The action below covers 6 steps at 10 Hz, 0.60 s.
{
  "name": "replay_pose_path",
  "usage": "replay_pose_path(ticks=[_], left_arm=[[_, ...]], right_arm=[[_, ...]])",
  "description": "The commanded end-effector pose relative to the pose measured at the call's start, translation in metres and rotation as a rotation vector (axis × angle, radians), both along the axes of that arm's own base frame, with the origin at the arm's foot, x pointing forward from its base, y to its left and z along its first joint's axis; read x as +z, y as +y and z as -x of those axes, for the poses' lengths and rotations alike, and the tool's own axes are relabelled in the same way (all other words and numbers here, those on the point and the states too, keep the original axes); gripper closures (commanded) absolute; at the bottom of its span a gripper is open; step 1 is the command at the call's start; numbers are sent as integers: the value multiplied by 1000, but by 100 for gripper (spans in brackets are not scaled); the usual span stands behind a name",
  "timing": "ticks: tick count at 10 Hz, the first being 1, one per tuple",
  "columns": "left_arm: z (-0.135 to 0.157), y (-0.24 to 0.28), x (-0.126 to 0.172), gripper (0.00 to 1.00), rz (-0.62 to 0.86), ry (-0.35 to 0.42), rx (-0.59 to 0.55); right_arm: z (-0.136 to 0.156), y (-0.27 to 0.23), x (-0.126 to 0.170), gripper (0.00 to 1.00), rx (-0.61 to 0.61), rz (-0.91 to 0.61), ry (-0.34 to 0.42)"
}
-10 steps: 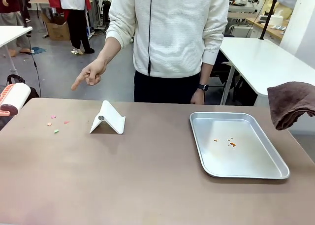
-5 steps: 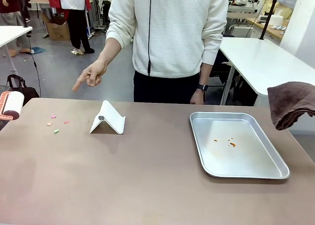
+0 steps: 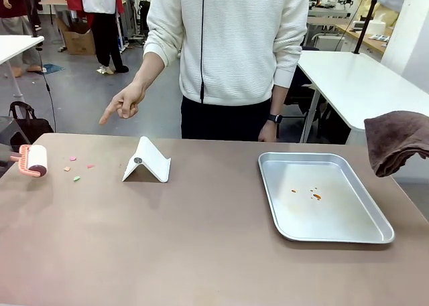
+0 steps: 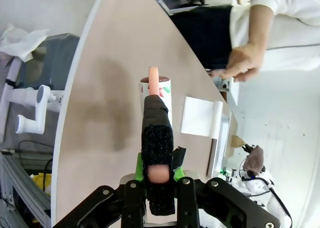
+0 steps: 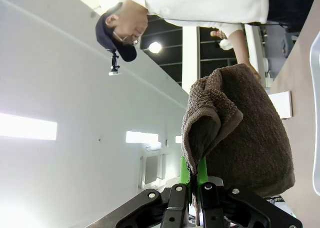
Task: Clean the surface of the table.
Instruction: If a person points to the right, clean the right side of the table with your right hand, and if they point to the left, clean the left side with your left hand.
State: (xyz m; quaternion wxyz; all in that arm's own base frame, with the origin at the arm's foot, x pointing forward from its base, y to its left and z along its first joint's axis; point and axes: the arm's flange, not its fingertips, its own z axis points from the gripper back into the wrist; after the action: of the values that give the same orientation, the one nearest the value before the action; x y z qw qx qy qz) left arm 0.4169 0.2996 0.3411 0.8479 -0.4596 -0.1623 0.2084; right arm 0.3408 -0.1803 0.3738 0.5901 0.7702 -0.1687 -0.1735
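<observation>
At the table's nine o'clock edge, our left fingers are clamped on the handle of a lint roller. Whether its drum touches the top we cannot tell. Coloured scraps lie just to its three o'clock, between it and a white stand. A person's hand points toward them from twelve. We judge this to be the approach for a first sweep. Next, we would need to set the drum flat and roll it toward three o'clock across the scraps, stopping short of the stand. Our right fingers are shut on a brown cloth, held above the table's three o'clock edge, near the tray.
</observation>
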Motion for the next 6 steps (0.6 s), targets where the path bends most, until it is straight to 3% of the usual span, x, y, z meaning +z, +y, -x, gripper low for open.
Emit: replay_pose_path(ticks=[1, 6], left_arm=[[-11, -8, -3, 78, 23, 40, 35], [-19, -16, -16, 78, 2, 87, 41]], right_arm=[[2, -2, 4, 100, 11, -4, -10], [2, -2, 4, 100, 11, -4, -10]])
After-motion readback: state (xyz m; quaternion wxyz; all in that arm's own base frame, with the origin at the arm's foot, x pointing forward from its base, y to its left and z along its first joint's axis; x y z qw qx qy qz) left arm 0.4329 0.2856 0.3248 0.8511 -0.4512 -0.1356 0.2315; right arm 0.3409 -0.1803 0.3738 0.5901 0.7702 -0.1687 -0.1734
